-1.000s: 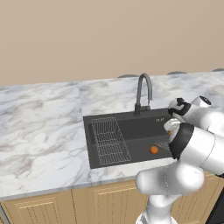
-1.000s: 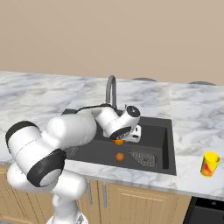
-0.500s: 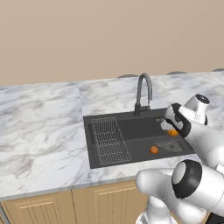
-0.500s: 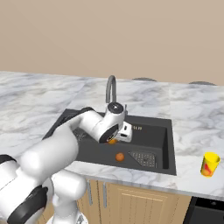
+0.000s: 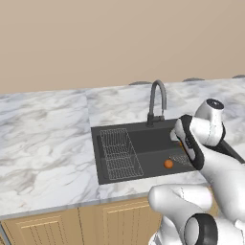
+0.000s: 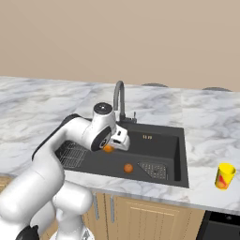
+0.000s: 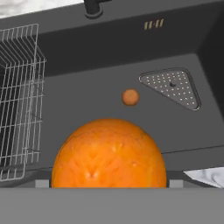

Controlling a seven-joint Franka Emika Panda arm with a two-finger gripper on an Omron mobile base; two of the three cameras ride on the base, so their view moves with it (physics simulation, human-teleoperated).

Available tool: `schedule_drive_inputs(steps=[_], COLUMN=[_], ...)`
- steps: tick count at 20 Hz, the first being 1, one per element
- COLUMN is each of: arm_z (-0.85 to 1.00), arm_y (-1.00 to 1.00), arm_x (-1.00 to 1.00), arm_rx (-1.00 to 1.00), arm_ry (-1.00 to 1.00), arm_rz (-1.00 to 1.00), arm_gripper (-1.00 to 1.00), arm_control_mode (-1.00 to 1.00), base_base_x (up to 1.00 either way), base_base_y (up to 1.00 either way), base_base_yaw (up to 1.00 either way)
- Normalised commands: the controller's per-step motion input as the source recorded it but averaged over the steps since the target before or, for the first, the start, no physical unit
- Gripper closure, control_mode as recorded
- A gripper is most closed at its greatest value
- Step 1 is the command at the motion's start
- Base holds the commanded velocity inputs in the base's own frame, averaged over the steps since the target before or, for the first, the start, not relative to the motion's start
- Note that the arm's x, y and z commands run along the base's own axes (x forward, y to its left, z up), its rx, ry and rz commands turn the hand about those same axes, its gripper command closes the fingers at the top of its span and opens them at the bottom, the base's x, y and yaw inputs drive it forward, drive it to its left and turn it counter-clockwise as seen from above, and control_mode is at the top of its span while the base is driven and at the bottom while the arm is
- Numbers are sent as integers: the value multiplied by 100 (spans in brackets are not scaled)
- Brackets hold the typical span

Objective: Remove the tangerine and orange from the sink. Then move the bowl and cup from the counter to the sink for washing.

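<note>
Above sink (image 6: 159,140), we carry orange (image 7: 109,154), gripper (image 6: 114,144) jaws spread wide around it. Tangerine (image 6: 128,168) lies on basin floor beside drain strainer (image 7: 171,86). Step in hand: fruit removal. Next, we judge: swing orange to counter (image 6: 42,101), release, fetch tangerine.

The arm (image 6: 70,140) was glossy white, built of rounded, bulbous segments, with dark bands at the joints and a dark-topped cap.

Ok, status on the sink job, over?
Gripper above the sink, an orange fruit between wide jaws. Smaller fruit on the basin floor. Cup on the counter. Faucet close behind the hand.
</note>
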Motion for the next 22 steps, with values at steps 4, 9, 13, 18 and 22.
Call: schedule_drive_inputs(steps=[4,9,13,18,22], arm_z=[26,22,21,22,24], arm_y=[52,59,61,64,63], arm_x=[-23,-18,-11,-6,-2], arm_rx=[-6,-5,-4,-5,-4], arm_ry=[0,0,0,1,5], arm_rz=[-2,0,0,0,0], arm_gripper=[100,100,100,100,100], arm_control_mode=[-100,-100,-100,-100,-100], base_base_x=[0,0,0,0,0], base_base_y=[0,0,0,0,0], base_base_yaw=[0,0,0,0,0])
